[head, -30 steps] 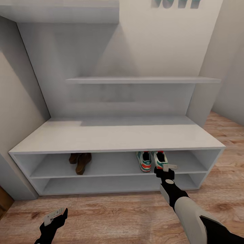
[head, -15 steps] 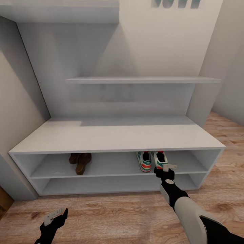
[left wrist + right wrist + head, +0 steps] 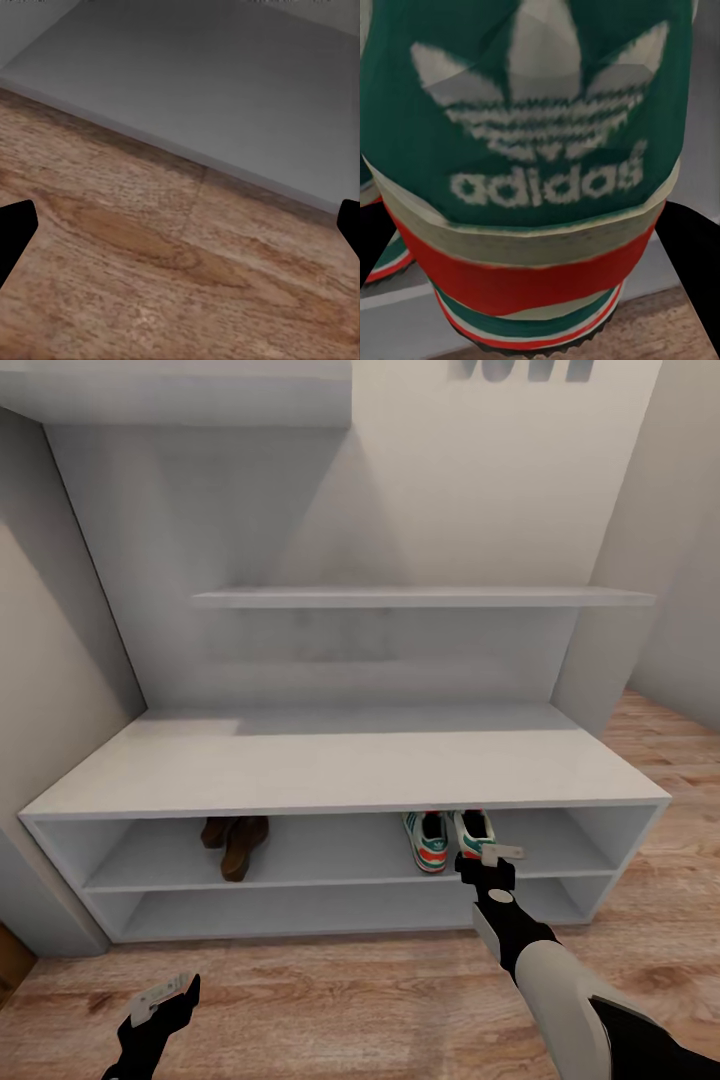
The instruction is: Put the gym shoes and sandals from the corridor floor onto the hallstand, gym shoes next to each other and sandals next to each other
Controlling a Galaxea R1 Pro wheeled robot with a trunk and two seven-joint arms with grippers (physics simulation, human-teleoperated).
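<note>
Gym shoes (image 3: 450,838) sit side by side on the rack's (image 3: 340,765) upper open shelf, right half, heels facing out; right wrist view shows a green heel tab with white adidas logo over red and white sole bands. Sandals (image 3: 235,842) sit together on the same shelf, left half, well apart from the sneakers. Right gripper (image 3: 487,862) is at the shelf's front edge just by the right sneaker's heel, jaws spread and released, though contact is hard to judge. Left gripper (image 3: 160,1000) hangs low over the floor (image 3: 350,1000), jaws apart, grasping nothing.
</note>
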